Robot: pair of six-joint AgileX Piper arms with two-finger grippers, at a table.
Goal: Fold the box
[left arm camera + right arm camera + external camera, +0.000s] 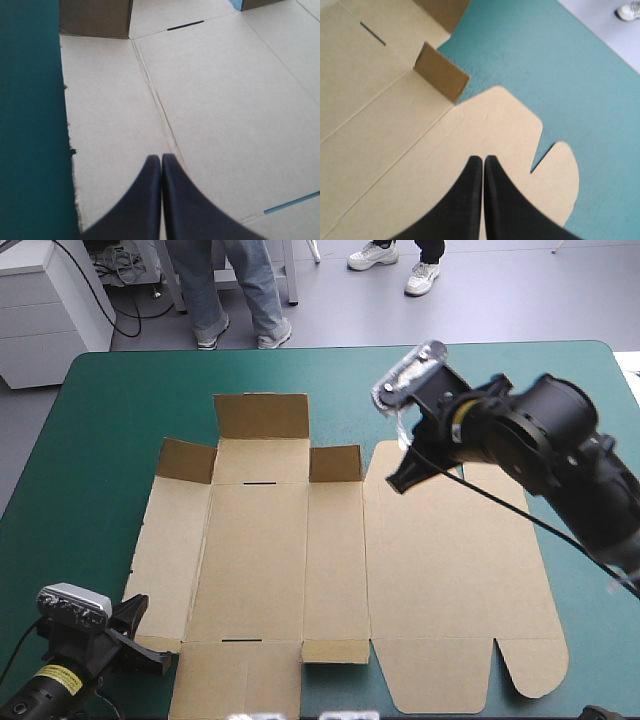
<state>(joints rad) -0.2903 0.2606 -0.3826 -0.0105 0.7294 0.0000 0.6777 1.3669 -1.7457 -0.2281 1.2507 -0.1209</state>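
The brown box (270,560) lies as a cut sheet in the middle of the teal-green table, mostly flat. Its far wall (262,417) and the two small flaps beside it (187,460) (335,463) stand raised. The wide lid (450,570) lies flat to the right. My left gripper (138,612) is shut at the sheet's near left corner; in the left wrist view its tips (161,160) hang over the left side panel (110,115) by a crease. My right gripper (397,483) is shut above the lid's far edge; its tips (483,159) are over the lid (495,125), near a raised flap (442,75).
Bare teal-green cover (110,430) surrounds the sheet on the left, the far side and the far right (590,420). The lid's rounded tab (560,170) ends beside open cover (560,65). Thin slots (186,25) (372,33) are cut in the base panel.
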